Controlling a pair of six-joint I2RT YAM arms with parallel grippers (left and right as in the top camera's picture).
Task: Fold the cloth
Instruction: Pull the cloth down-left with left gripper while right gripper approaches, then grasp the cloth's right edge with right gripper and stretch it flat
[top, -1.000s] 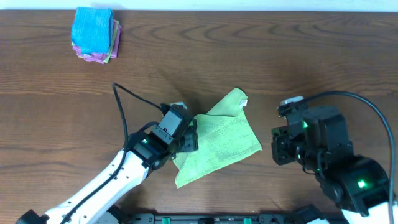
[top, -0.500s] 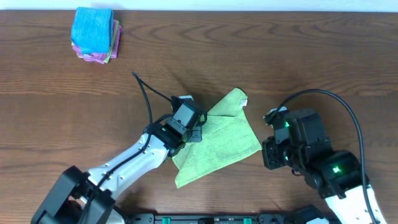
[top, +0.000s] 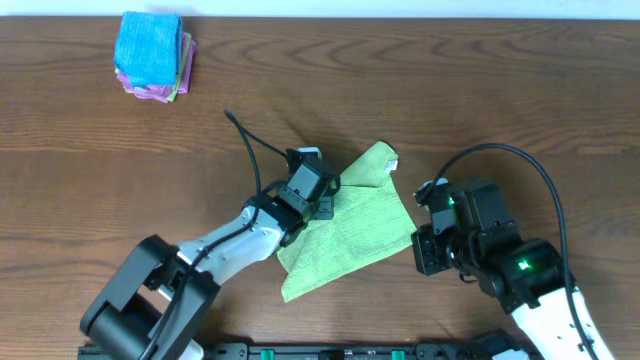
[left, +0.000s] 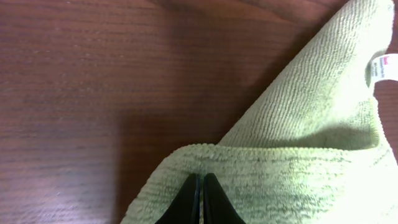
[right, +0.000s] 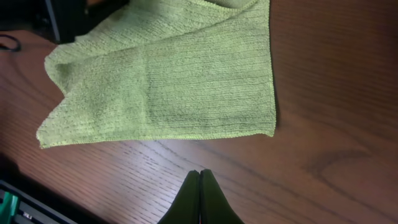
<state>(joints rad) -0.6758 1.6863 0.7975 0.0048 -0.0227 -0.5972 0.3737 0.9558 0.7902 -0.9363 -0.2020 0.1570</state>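
Note:
A light green cloth lies rumpled at the table's middle, its top corner with a white tag folded over. My left gripper is at the cloth's upper left edge. In the left wrist view its fingertips are pressed together on the cloth just below a rolled edge, pinching the fabric. My right gripper hovers beside the cloth's right corner. In the right wrist view it is shut on nothing, over bare wood just short of the cloth's near hem.
A stack of folded cloths, blue on top with pink and yellow below, sits at the far left back. The left arm's black cable loops over the wooden table. The table's front edge runs close behind both arms.
My left gripper went from open to shut and slid up and right onto the cloth's upper left edge. The right arm moved left toward the cloth's right corner.

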